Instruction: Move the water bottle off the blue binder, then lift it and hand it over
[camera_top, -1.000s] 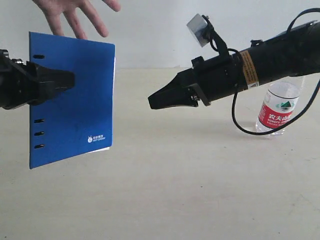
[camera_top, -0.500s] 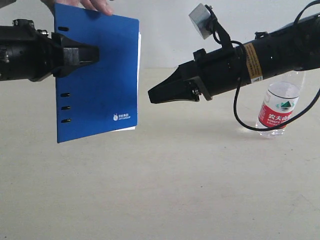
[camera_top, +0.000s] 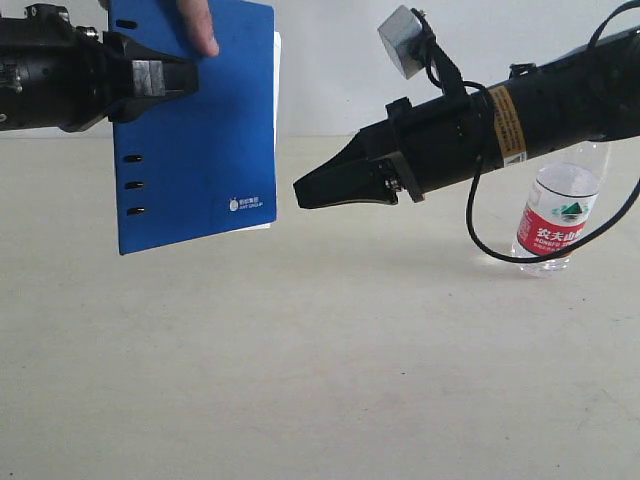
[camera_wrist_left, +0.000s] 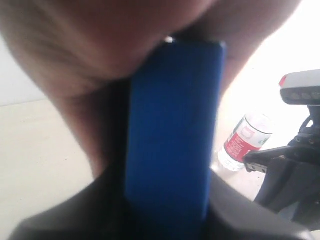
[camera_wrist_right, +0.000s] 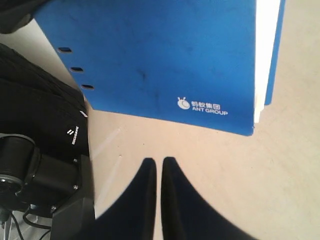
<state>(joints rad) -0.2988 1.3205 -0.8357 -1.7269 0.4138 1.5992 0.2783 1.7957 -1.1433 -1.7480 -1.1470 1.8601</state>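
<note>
Water bottle (camera_top: 555, 225): stands upright on the desk (camera_top: 320, 380), on the right of the exterior view, partly behind the right arm and its cable; cap hidden.
Blue binder (camera_top: 195, 120): held upright in the air above the desk, well apart from the bottle; slots along the gripped edge, white logo at a lower corner, white pages showing at the far edge.
Left pincer (camera_top: 188, 76): clamped on the binder's slotted edge, near the top.
Person's hand (camera_top: 198, 25): fingers over the binder's top edge.
Right pincer (camera_top: 300, 192): tips pressed together, holding nothing, in the air between binder and bottle, pointing at the binder.
</note>
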